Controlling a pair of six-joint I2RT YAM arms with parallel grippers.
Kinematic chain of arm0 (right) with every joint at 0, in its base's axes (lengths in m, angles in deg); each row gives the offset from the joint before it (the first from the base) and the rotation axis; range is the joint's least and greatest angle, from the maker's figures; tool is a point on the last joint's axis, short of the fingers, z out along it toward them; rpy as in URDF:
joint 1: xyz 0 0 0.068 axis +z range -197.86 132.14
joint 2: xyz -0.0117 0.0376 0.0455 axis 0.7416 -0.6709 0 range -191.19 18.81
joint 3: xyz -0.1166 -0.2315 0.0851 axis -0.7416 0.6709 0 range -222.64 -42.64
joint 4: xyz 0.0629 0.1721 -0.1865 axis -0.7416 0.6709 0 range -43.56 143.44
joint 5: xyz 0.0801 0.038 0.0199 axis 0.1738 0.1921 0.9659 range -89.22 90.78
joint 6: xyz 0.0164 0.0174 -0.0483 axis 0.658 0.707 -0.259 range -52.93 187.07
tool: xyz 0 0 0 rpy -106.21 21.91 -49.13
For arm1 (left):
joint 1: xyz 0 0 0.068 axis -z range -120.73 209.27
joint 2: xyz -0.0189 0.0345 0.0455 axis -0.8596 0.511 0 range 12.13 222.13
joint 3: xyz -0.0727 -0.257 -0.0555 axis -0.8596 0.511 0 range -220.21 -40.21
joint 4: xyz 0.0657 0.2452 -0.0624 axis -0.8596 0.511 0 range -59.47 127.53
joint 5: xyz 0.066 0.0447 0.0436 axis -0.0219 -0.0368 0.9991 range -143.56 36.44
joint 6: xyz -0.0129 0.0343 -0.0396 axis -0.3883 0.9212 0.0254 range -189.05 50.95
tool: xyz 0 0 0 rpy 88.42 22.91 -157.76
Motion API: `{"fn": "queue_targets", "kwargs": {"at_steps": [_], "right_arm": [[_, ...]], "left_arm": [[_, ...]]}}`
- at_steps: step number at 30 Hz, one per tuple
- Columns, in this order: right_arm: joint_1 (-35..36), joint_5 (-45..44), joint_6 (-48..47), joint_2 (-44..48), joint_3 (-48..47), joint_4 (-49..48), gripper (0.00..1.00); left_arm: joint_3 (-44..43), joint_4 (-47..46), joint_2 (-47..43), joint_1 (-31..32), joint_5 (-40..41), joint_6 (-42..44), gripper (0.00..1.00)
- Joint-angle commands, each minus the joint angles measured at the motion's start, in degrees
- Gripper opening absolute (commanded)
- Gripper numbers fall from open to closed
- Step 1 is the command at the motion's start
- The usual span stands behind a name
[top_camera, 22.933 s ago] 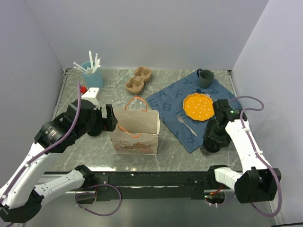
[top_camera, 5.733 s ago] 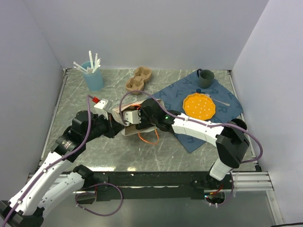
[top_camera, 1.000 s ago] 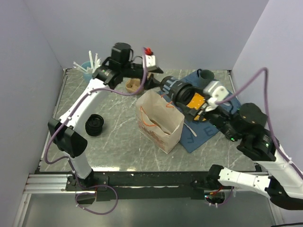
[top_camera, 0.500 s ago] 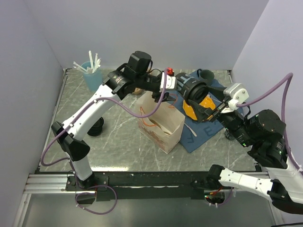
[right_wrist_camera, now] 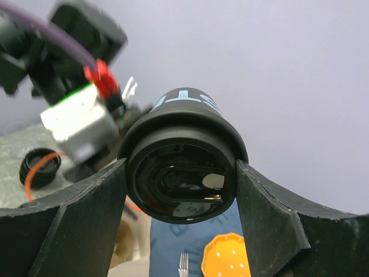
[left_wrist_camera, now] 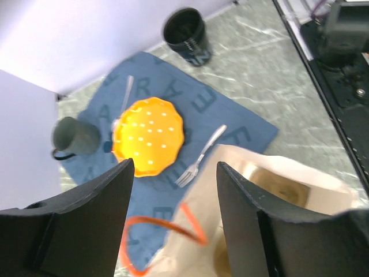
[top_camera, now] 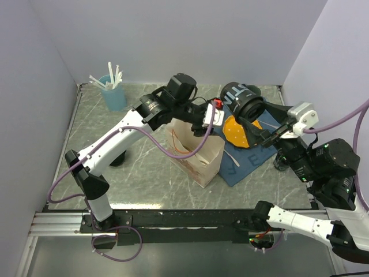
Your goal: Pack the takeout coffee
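Observation:
The takeout coffee is a black cup with a dark round lid and pale lettering. My right gripper is shut on it and holds it high, above the blue cloth and just right of the paper bag. In the right wrist view the lid faces the camera between my fingers. My left gripper is open over the bag's far top edge. In the left wrist view its jaws straddle the orange handle and the bag's open mouth. Another black cup also shows there.
A blue lettered cloth holds an orange plate and a fork. A teal mug stands at its far corner. A light-blue cup of white sticks is back left. A low ribbed black round thing lies left.
My left gripper has swung right from the left of the table to the bag's top edge. My right gripper has carried the cup much higher. The bag has moved right.

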Motion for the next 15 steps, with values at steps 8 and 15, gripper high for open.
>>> {"fn": "queue_targets", "kwargs": {"at_steps": [8,15], "right_arm": [[-0.18,-0.83,-0.86,1.13,-0.16,-5.45,0.45],[-0.09,-3.29,-1.83,2.63,1.06,-6.85,0.45]], "left_arm": [[1.02,0.39,2.65,2.34,2.80,4.79,0.62],[6.12,1.18,2.55,3.48,5.88,6.37,0.61]]}}
